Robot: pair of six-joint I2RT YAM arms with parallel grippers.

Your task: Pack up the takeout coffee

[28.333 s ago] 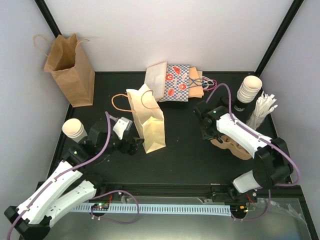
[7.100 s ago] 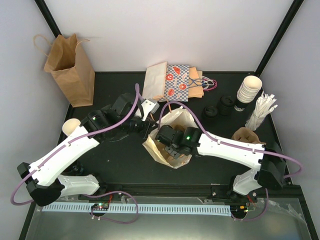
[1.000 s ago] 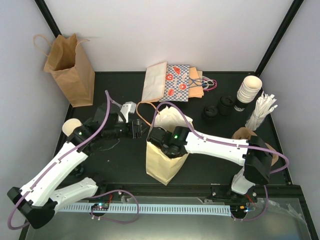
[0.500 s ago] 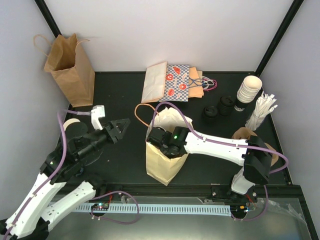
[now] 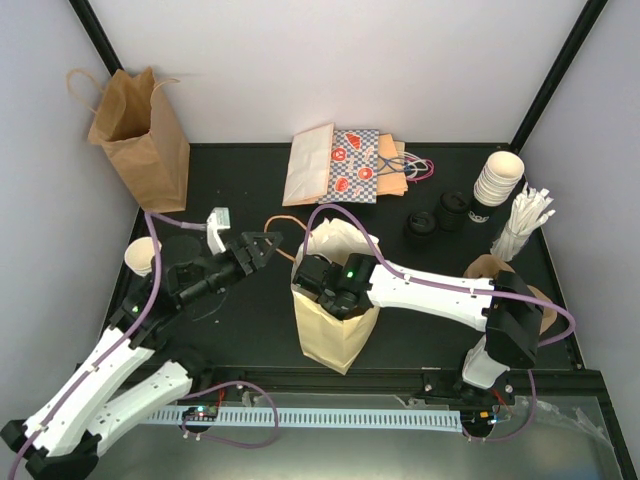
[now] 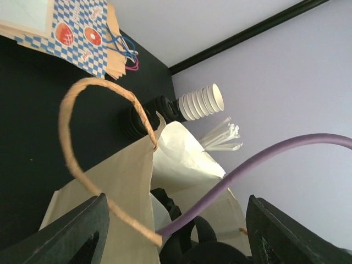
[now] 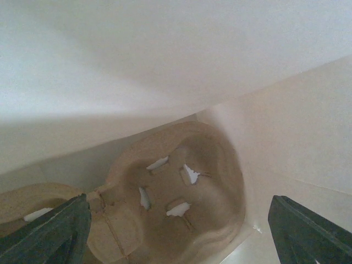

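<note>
Right gripper [image 7: 177, 209], reaching down inside the cream paper bag [image 5: 325, 335], is holding its jaws wide apart on nothing; the moulded pulp carrier [image 7: 181, 181] is lying on the bag floor just beneath them. Left gripper [image 5: 268, 248], jaws likewise spread and empty, is hovering just left of the bag, beside its looped handle [image 6: 102, 82]. The takeout coffee cups are sitting well clear of both grippers: one nested white stack [image 5: 497, 180] is standing well to the right of the bag and beyond it, next to black lids [image 5: 440, 215] and white sticks [image 5: 525, 215]; a second stack [image 5: 140, 255] is standing well to the bag's left. The cups are probably going to handle as light, thin-walled and easily crushed, so a gentle pinch across the side wall just under the rolled rim is looking the safest hold.
</note>
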